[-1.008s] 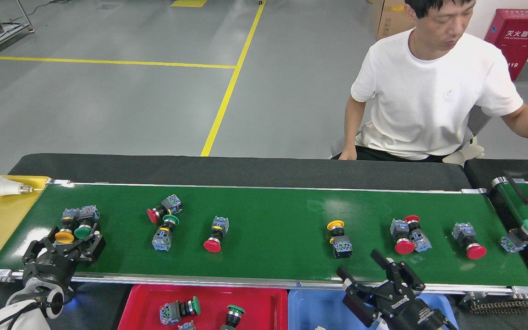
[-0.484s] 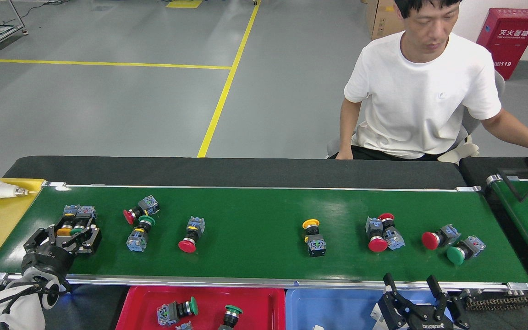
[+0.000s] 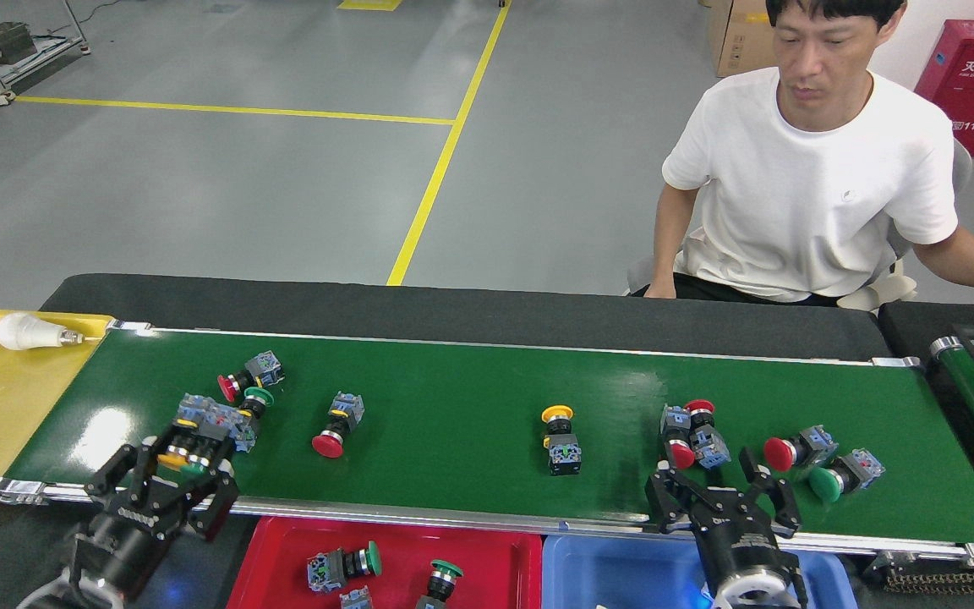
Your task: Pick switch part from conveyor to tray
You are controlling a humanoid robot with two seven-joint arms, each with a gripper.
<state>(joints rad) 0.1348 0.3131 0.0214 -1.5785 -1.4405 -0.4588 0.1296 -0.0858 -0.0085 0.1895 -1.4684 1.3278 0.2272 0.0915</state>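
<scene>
1. The switch parts lie scattered along the conveyor (image 3: 470,414); a yellow and a green-capped pair (image 3: 187,452) sits between the fingers of the left pincer (image 3: 167,474), over the belt's near left edge.
2. That pincer looks closed around the pair.
3. The right pincer (image 3: 719,491) is spread wide, empty, at the near rail below a red-capped pair (image 3: 690,436).
4. The red tray (image 3: 284,558) holds 2 green-capped switches; a blue tray (image 3: 614,575) sits beside it.
5. A person (image 3: 817,169) sits behind the belt.
</scene>
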